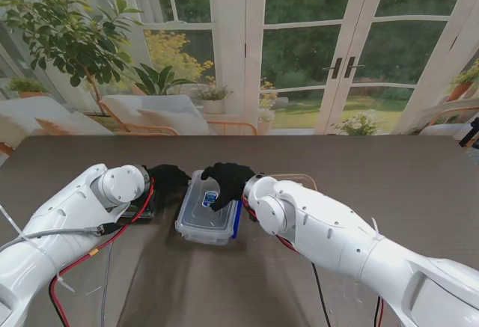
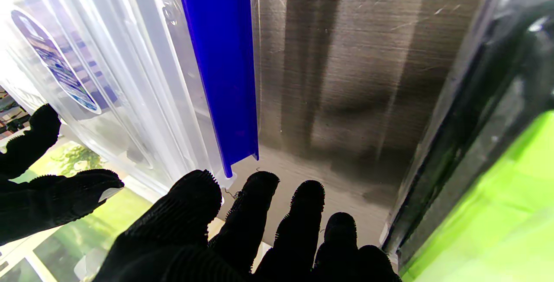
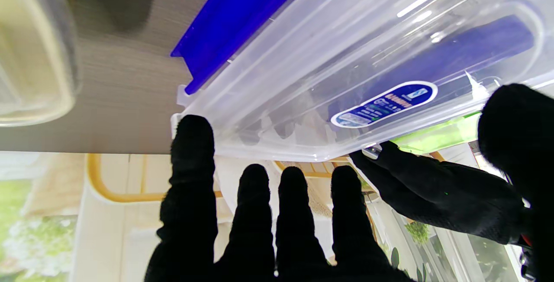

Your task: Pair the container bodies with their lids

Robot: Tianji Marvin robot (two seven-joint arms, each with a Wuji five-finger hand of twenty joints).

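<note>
From the stand view, the clear container [image 1: 206, 215] with blue clips lies centre-near; the right hand [image 1: 227, 181] rests spread on its lid. The left wrist view shows the left hand [image 2: 242, 234], fingers extended and slightly apart, holding nothing. In the right wrist view, 4 fingers [image 3: 192, 165] reach the rim: press evenly before clipping.

L arm: comes in from my near left, white, forearm angled toward table centre.
L hand [image 1: 168, 177]: black glove, fingers [image 2: 255, 212] apart & extended, nothing gripped.
R arm: comes in from near right, angled toward centre.
R hand [image 1: 227, 181]: black glove, palm down, fingers [image 3: 253, 212] straight & spread, no grip.
Hands: close together, thumbs near each other.
</note>
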